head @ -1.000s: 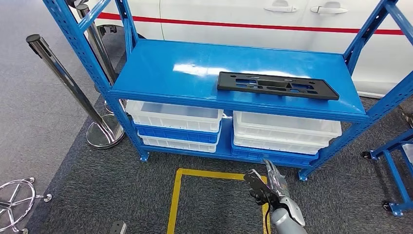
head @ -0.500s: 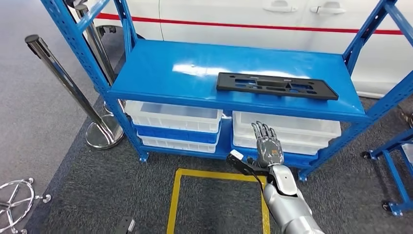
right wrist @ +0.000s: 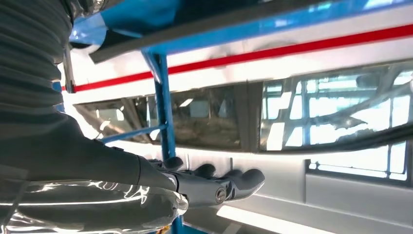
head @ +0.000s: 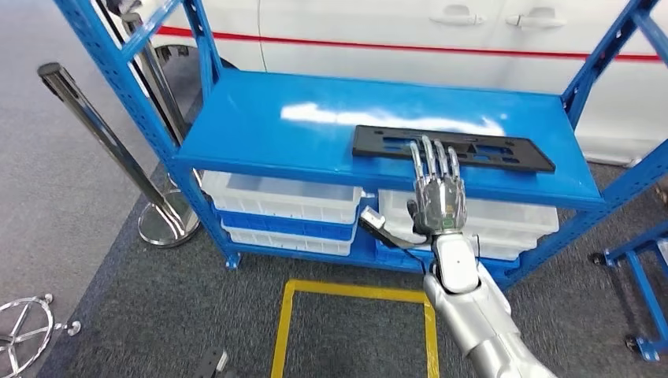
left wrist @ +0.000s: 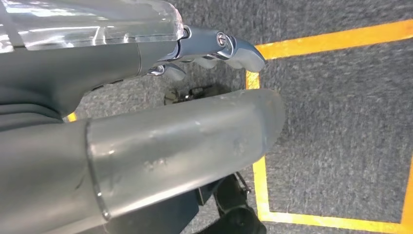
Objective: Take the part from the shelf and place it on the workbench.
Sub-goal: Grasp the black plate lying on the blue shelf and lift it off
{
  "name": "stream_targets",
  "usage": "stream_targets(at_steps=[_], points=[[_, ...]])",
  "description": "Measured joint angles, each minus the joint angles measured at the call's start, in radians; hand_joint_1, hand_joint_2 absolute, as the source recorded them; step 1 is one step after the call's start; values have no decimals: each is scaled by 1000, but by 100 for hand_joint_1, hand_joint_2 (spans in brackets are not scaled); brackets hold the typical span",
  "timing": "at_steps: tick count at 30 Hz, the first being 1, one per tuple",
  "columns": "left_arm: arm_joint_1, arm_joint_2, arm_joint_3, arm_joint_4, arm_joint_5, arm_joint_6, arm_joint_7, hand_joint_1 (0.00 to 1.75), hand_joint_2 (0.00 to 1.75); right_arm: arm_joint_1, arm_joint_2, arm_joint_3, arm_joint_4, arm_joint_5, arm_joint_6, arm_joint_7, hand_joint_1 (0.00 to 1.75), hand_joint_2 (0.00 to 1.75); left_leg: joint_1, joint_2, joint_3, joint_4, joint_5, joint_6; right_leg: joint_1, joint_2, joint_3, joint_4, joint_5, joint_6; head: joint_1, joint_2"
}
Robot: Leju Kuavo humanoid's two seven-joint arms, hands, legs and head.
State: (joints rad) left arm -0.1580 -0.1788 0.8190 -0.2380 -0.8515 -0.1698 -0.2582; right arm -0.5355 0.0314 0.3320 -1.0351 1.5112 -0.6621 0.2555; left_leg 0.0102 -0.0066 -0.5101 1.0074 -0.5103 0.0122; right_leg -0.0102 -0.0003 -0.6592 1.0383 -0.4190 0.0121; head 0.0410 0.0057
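Part (head: 451, 148) flat on blue shelf (head: 315, 130), just beyond right robot hand (head: 438, 197), empty with fingers (head: 430, 154) apart, reaching to grab; left robot hand (left wrist: 209, 46) idle, hanging, state unclear.

**Open shelf top, posts at the sides**

The blue shelf (head: 260, 130) has free space above its top board, so a hand can come in from the front edge. The black part (head: 453, 147) lies flat near the front right, and the board to its left is bare. The right hand (head: 438, 193) is raised in front of this edge, fingers straight and apart. The blue uprights (head: 603, 59) close both sides. White bins (head: 280, 197) fill the lower level. A chrome post (head: 94, 130) stands left of the shelf.
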Motion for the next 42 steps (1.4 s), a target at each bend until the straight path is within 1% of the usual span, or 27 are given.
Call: stream_targets(at_steps=[3, 5, 7, 8, 9, 10, 12, 14, 16, 18, 19, 20, 22, 23, 24, 25, 27, 28, 29, 32, 34, 35, 37, 38, 39, 40, 42], points=[[-8, -2, 0, 2, -14, 0, 1, 0, 0, 4, -5, 11, -70, 20, -18, 38, 0, 175, 2, 2, -8, 43, 1, -14, -2, 2, 22, -5, -2, -25, 0, 0], [-13, -2, 0, 4, -18, 0, 2, 0, 0, 9, 0, -4, -112, 21, -26, 31, 0, 175, 3, 3, -62, 142, -21, -21, -3, 0, 41, -10, -9, -37, -1, 0], [-16, -3, 2, 6, -18, 1, 5, 0, 0, 20, 12, -35, -144, 19, -31, 6, 0, 175, 3, 3, -141, 256, -75, -26, -1, 1, 53, -10, -21, -43, -1, 0], [-17, -3, 3, 7, -17, 1, 6, 0, 0, 27, 18, -53, -157, 18, -31, -10, 0, 175, 3, 3, -172, 287, -91, -26, 1, 2, 59, -10, -27, -44, -1, 0], [-17, -3, 4, 8, -17, 2, 8, 0, 0, 34, 25, -75, -168, 16, -31, -29, 0, 175, 3, 3, -189, 288, -85, -23, 4, 4, 67, -10, -33, -44, -1, 0], [-18, -3, 4, 9, -17, 3, 9, 0, 0, 39, 33, -99, -178, 14, -32, -49, 0, 175, 1, 3, -188, 253, -51, -17, 6, 5, 76, -10, -40, -44, -1, 0], [-21, -2, 5, 9, -17, 4, 10, 0, 0, 46, 51, -151, -192, 6, -33, -91, 0, 175, -6, 3, -155, 124, 53, 4, 11, 7, 94, -10, -53, -43, -1, 0], [-28, -1, 5, 9, -20, 4, 12, 0, 0, 52, 67, -203, -197, -4, -35, -133, 0, 175, -17, 3, -131, 34, 98, 23, 10, 6, 99, -11, -61, -37, -1, 0], [-31, -1, 5, 9, -23, 4, 14, 0, 0, 62, 76, -239, -199, -10, -37, -168, 0, 175, -22, 1, -125, 12, 98, 29, 8, 6, 98, -14, -66, -27, -2, 0], [-31, -3, 5, 9, -26, 6, 15, 0, 0, 71, 81, -256, -203, -13, -38, -189, 0, 175, -15, 3, -110, -7, 111, 31, 10, 5, 102, -14, -77, -15, -2, 0], [-34, -4, 5, 9, -27, 6, 15, 0, 0, 72, 82, -267, -205, -14, -38, -196, 0, 175, -11, 4, -102, -17, 114, 32, 10, 6, 95, 6, -91, -10, -2, 0], [-38, -6, 5, 10, -27, 8, 15, 0, 0, 75, 84, -283, -206, -16, -38, -204, 0, 175, -7, 5, -96, -25, 115, 34, 8, 6, 76, 47, -114, -5, -1, 0], [-44, -9, 5, 10, -27, 12, 15, 0, 0, 86, 88, -325, -203, -22, -38, -220, 0, 175, -6, 3, -92, -27, 112, 38, 0, 6, 5, 175, -166, 5, -1, 0], [-45, -10, 5, 10, -27, 15, 15, 0, 0, 94, 90, -343, -200, -22, -38, -224, 0, 175, -6, 2, -91, -25, 109, 38, -4, 5, -31, 227, -178, 10, -1, 0], [-45, -11, 5, 10, -27, 17, 15, 0, 0, 101, 90, -359, -197, -20, -38, -225, 0, 175, -5, 0, -91, -22, 105, 37, -8, 5, -52, 248, -171, 15, -1, 0], [-44, -11, 5, 10, -28, 20, 15, 0, 0, 104, 89, -372, -192, -14, -38, -220, 0, 175, -3, 0, -90, -17, 100, 34, -12, 4, -55, 232, -144, 19, -1, 0], [-46, -12, 5, 10, -28, 22, 14, 0, 0, 102, 85, -389, -175, -1, -38, -196, 0, 175, 1, -1, -89, -2, 86, 25, -19, 2, -13, 115, -65, 26, -1, 0], [-48, -12, 5, 10, -29, 23, 14, 0, 0, 99, 82, -394, -161, 6, -38, -178, 0, 175, 1, -1, -91, 7, 78, 19, -18, 3, 10, 59, -38, 26, -1, 0], [-51, -12, 5, 10, -29, 23, 14, 0, 0, 97, 77, -396, -146, 12, -38, -158, 0, 175, 0, -1, -92, 14, 73, 13, -17, 4, 25, 22, -25, 23, -1, 0], [-56, -12, 5, 11, -31, 24, 14, 0, 0, 95, 64, -398, -106, 20, -38, -112, 0, 175, -1, -1, -93, 18, 67, 0, -12, 6, 31, 8, -26, 4, -2, 0], [-56, -12, 5, 11, -31, 24, 14, 0, 0, 89, 57, -398, -89, 20, -38, -98, 0, 175, 2, 0, -100, 42, 47, -9, -14, 5, 36, 3, -25, -12, -2, 0], [-57, -12, 5, 11, -31, 24, 14, 0, 0, 86, 54, -398, -80, 20, -38, -91, 0, 175, 3, 1, -117, 82, 23, -13, -15, 5, 39, 0, -25, -18, -2, 0], [-59, -12, 5, 11, -31, 23, 14, 0, 0, 83, 49, -398, -55, 21, -38, -70, 0, 175, 4, 2, -177, 215, -40, -17, -13, 3, 41, -1, -26, -24, -2, 0], [-59, -12, 5, 11, -31, 23, 14, 0, 0, 82, 45, -398, -41, 21, -38, -59, 0, 175, 4, 2, -208, 276, -61, -18, -11, 3, 41, 0, -27, -25, -2, 0], [-58, -12, 5, 11, -32, 23, 14, 0, 0, 82, 40, -398, -28, 21, -38, -49, 0, 175, 4, 2, -226, 309, -65, -17, -9, 2, 42, 0, -27, -26, -2, 0], [-57, -13, 5, 11, -33, 23, 14, 0, 0, 83, 35, -398, -17, 21, -38, -42, 0, 175, 3, 2, -225, 303, -49, -15, -8, 2, 43, 1, -28, -27, -2, 0], [-58, -13, 5, 11, -35, 23, 14, 0, 0, 81, 28, -398, -2, 22, -38, -35, 0, 175, 1, 2, -170, 181, 23, -3, -5, 4, 47, 1, -30, -26, -2, 0]])
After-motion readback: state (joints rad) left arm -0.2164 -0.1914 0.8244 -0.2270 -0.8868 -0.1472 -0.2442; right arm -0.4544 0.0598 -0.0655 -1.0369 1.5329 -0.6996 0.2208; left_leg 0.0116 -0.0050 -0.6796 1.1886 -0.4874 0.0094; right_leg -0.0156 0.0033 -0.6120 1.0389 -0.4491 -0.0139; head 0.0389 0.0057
